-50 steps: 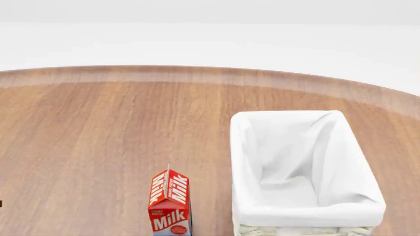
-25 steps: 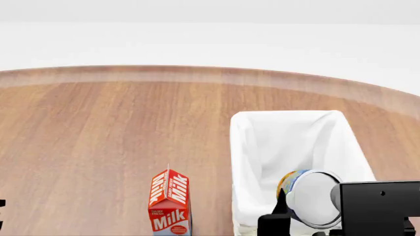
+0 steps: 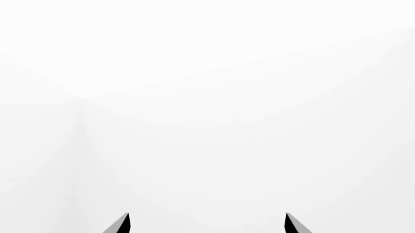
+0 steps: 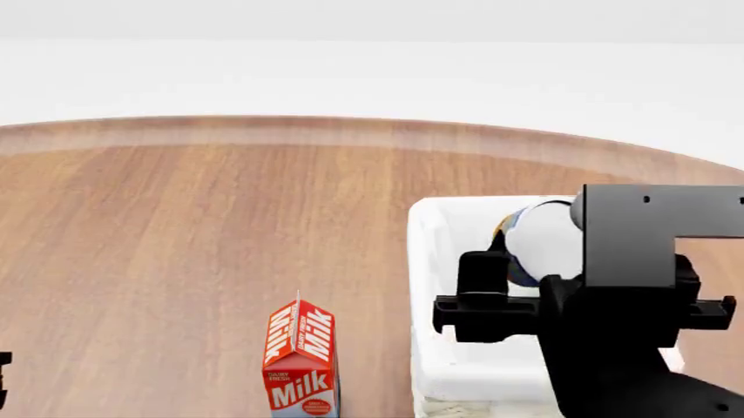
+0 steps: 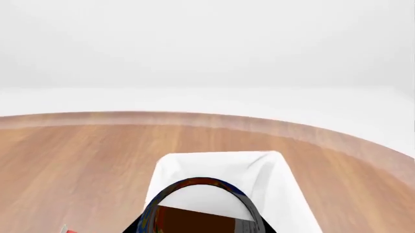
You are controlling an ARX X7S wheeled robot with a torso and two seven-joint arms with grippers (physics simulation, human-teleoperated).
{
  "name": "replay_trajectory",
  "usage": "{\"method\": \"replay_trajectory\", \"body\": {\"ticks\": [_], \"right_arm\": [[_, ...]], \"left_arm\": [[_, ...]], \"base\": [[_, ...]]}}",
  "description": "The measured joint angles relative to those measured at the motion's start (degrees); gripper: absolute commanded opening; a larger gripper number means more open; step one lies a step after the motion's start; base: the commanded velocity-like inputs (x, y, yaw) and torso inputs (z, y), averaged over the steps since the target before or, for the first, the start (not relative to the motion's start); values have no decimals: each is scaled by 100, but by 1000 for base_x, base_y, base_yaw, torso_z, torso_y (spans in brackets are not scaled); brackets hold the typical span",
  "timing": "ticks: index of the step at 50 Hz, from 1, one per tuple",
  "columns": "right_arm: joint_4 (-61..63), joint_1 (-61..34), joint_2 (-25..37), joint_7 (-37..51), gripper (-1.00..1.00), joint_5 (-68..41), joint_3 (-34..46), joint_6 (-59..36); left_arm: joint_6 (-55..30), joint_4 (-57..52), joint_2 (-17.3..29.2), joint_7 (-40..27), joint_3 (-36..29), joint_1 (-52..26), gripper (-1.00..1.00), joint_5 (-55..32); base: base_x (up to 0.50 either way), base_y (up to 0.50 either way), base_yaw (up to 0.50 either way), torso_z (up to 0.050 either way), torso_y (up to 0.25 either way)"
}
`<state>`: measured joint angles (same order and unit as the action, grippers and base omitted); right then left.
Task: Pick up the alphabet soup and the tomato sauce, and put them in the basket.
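Note:
My right gripper [image 4: 537, 266] is shut on the alphabet soup [image 4: 542, 233], a can with a blue label and a pale top, and holds it tilted above the basket [image 4: 433, 228]. The basket is a large white cloth-lined one at the right of the wooden table. In the right wrist view the can [image 5: 201, 206] fills the space between the jaws, with the basket [image 5: 275, 187] beyond it. My left gripper [image 3: 207, 224] is open and empty and faces a white wall. The tomato sauce is out of view.
A red and white milk carton [image 4: 300, 359] stands upright just left of the basket's near corner. The round table's far edge [image 4: 348, 131] curves across the back, with white floor beyond. A bit of my left arm [image 4: 3, 374] shows at the left edge.
My right arm has come up into the head view with the can and moved it farther over the basket. The milk carton and basket have not moved.

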<state>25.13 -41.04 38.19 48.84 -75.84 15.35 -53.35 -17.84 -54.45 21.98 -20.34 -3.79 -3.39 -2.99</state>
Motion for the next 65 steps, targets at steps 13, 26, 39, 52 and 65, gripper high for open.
{"method": "replay_trajectory", "body": {"ticks": [13, 26, 39, 52, 65], "right_arm": [[-1909, -586, -588, -990, -100, 1194, 719, 461], [-3801, -1107, -1176, -1778, -100, 2038, 1229, 989], [-5827, -1741, -1776, -2514, -100, 2663, 1584, 1579], [-8116, -2480, -2425, -3257, -100, 3192, 1875, 2207], [-9518, -2923, -2834, -3609, -100, 3571, 1960, 2479]], "left_arm": [[39, 67, 12, -20, -37, -5, 100, -6], [63, 115, 27, -40, -65, -12, 100, -14], [25, 103, 50, -55, -83, -36, 100, -29], [25, 117, 65, -72, -111, -50, 100, -36], [78, 174, 76, -92, -126, -38, 100, -49]], "base": [[0, 0, 0, 0, 1], [0, 0, 0, 0, 1], [0, 0, 0, 1, 1], [0, 0, 0, 0, 0], [0, 0, 0, 0, 1]]}}
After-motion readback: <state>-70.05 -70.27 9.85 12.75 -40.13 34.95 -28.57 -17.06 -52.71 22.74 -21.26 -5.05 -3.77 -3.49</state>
